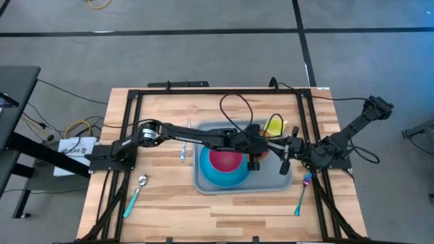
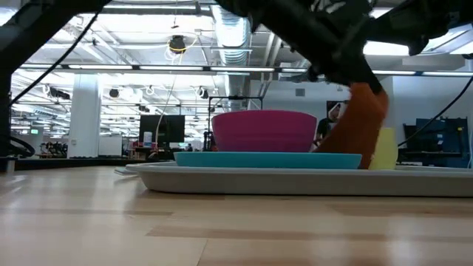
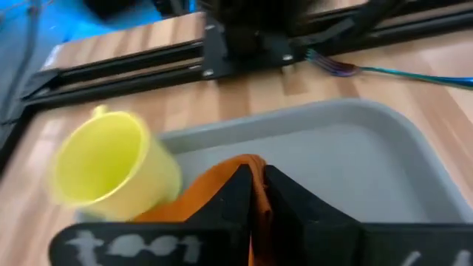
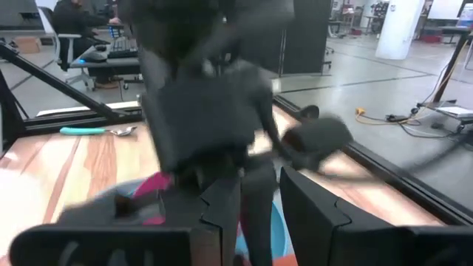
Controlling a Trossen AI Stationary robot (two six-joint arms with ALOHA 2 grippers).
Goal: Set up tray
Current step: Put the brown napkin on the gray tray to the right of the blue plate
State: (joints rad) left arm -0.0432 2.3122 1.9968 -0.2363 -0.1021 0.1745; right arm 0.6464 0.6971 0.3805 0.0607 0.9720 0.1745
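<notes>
Fingers (image 3: 240, 193) of the left gripper (image 1: 254, 157) pinch an orange cloth (image 2: 360, 129) over the tray's (image 1: 283, 181) three o'clock end, mid-worktop (image 1: 169, 203). It should lower clear of the yellow cup (image 3: 111, 166) and blue plate (image 1: 220, 177). At the tray's three o'clock edge, the right gripper (image 1: 286, 163) waits, fingers apart, holding nothing.

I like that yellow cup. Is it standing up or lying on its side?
Standing up. The left wrist view shows the yellow cup standing with its open mouth facing up, by the tray.
</notes>
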